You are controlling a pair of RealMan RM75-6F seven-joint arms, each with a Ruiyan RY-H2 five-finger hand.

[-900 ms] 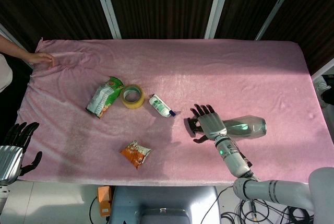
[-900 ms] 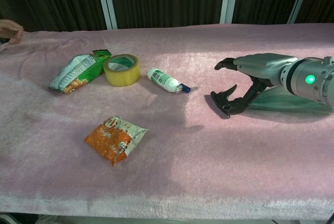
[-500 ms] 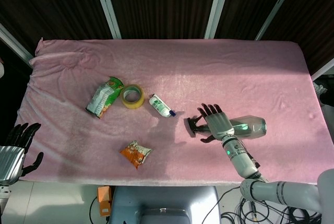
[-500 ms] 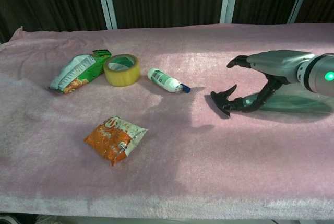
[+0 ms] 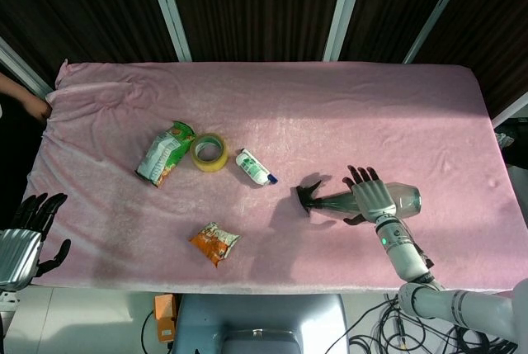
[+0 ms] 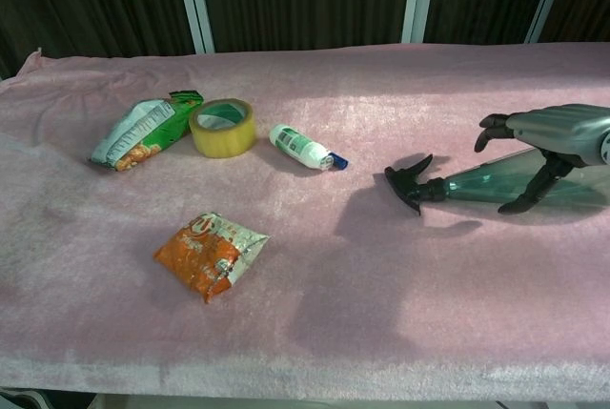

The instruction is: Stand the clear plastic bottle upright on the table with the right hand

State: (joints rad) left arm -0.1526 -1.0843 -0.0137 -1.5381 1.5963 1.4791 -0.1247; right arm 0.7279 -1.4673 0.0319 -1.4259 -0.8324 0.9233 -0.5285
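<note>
The clear plastic bottle [image 5: 406, 200] [image 6: 477, 185] lies on its side on the pink cloth, its black trigger head [image 5: 309, 195] [image 6: 410, 185] pointing left. My right hand [image 5: 373, 195] [image 6: 545, 135] arches over the middle of the bottle's body. Its fingers are spread above the bottle and its thumb hangs down on the near side. The hand holds nothing. My left hand [image 5: 26, 228] hangs off the table's front left corner with its fingers apart, and only the head view shows it.
Left of centre lie a green snack bag [image 5: 165, 153] [image 6: 138, 132], a yellow tape roll [image 5: 209, 151] [image 6: 222, 127] and a small white bottle [image 5: 255, 167] [image 6: 303, 147]. An orange packet [image 5: 215, 242] [image 6: 208, 254] sits nearer the front. A person's hand [image 5: 33, 106] touches the cloth's far left edge.
My right hand has slid to the right, from over the trigger head to over the bottle's body, leaving the black head uncovered. The bottle still lies flat. The left hand stays put.
</note>
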